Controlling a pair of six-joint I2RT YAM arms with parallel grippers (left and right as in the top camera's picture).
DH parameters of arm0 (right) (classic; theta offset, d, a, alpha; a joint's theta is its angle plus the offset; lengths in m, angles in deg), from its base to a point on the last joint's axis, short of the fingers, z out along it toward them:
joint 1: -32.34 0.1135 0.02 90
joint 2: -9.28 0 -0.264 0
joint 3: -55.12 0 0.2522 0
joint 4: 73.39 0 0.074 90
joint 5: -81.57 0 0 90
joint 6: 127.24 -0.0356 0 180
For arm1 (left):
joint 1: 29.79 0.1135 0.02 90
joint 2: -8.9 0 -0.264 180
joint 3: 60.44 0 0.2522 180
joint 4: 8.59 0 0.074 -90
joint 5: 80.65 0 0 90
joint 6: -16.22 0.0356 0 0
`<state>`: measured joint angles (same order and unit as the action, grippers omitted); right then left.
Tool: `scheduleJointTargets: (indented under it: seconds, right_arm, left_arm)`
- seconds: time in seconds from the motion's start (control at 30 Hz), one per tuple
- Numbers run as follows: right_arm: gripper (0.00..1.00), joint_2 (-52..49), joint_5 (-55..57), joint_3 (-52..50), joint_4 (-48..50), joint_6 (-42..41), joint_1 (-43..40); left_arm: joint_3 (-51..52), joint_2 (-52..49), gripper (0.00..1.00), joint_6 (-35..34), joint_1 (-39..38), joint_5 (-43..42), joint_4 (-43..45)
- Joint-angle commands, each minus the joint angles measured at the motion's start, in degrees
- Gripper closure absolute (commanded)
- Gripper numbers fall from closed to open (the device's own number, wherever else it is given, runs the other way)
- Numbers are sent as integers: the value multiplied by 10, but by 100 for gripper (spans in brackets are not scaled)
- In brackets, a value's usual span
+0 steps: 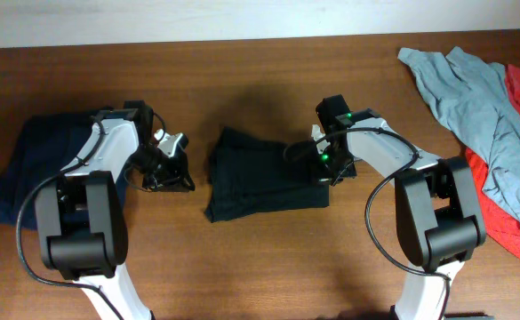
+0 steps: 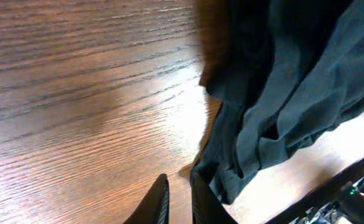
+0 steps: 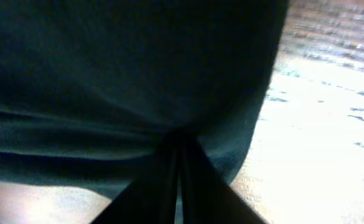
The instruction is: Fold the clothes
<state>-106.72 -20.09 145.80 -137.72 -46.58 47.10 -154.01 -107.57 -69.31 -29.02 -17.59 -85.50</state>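
The clothes (image 1: 260, 178) are a black T-shirt lying in a folded bundle at the middle of the table. My left gripper (image 1: 178, 169) sits just off the bundle's left edge. In the left wrist view its jaws (image 2: 179, 177) stand a little apart with bare wood between them, and both fingers hang clear of the clothes (image 2: 281, 93). My right gripper (image 1: 324, 167) is at the bundle's right edge. Its fingers (image 3: 178, 134) are pressed together on the dark cloth (image 3: 119, 81), where a crease runs into the tips.
A dark navy garment (image 1: 28, 160) lies under the left arm at the table's left. A light grey-blue shirt (image 1: 473, 89) and a red garment (image 1: 517, 178) are heaped at the right edge. Brown wood (image 1: 268, 267) shows in front of the bundle.
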Motion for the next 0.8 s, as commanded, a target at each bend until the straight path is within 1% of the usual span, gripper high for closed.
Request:
scheduleJointTargets:
  seconds: [0.0, 0.07, 0.13, 0.2, 0.3, 0.37, 0.47, 0.57, 0.6, 0.73, 0.77]
  right_arm:
    - [91, -26, 48, -12, -11, -6, -6]
    - [91, -26, 48, -12, -13, -6, -6]
    - [91, -25, 46, -11, -15, -6, -6]
    - [90, -22, 46, -8, -23, -5, -6]
    - [89, 2, 41, -4, -29, -5, -6]
    - [89, 23, 31, -2, -31, -5, -6]
    - [85, 66, 9, -2, -32, -6, -6]
    - [85, 95, -26, -2, -27, -6, -6]
    - [85, 99, -42, -2, -24, -6, -6]
    - [96, 94, -109, -2, 2, -6, -5]
    - [96, 91, -118, -3, 12, -6, -4]
  left_arm:
    - [4, 29, 86, 17, -10, 8, 5]
    - [2, 48, 85, 21, -18, 7, 18]
    - [2, 63, 81, 51, -29, -10, 37]
    - [2, 72, 75, 63, -42, -14, 57]
    - [2, 73, 69, 77, -68, -11, 95]
    - [2, 73, 68, 76, -82, -12, 119]
    - [2, 73, 68, 77, -106, -12, 158]
    - [2, 73, 68, 101, -130, -9, 185]
    - [2, 73, 67, 107, -136, -2, 191]
    - [2, 56, 68, 108, -161, 69, 219]
    - [2, 47, 69, 109, -165, 79, 227]
